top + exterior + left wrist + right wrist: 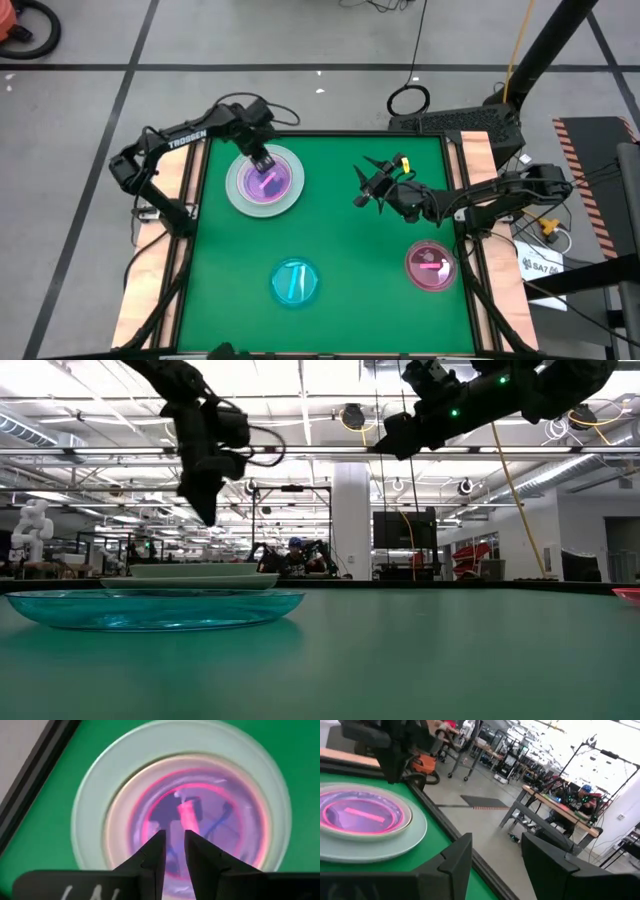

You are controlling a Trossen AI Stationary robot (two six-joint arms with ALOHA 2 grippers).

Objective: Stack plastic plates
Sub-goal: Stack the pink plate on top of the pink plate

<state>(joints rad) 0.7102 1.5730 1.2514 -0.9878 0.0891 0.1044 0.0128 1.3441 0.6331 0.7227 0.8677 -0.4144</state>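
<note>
At the table's far left stands a stack: a pale green plate at the bottom, a paler plate lying in it, and a translucent pink plate on top. My left gripper hangs above the stack's middle, pointing steeply down. Its fingers are a narrow gap apart with nothing between them, and in the low view they stand clear of the stack. A cyan plate lies near the front edge. Another pink plate lies at the near right. My right gripper hovers level and open over the middle right.
Green mat between the stack, the cyan plate and the right pink plate is bare. Wooden rails run along both sides of the table. The right wrist view shows the stack and the left arm over it.
</note>
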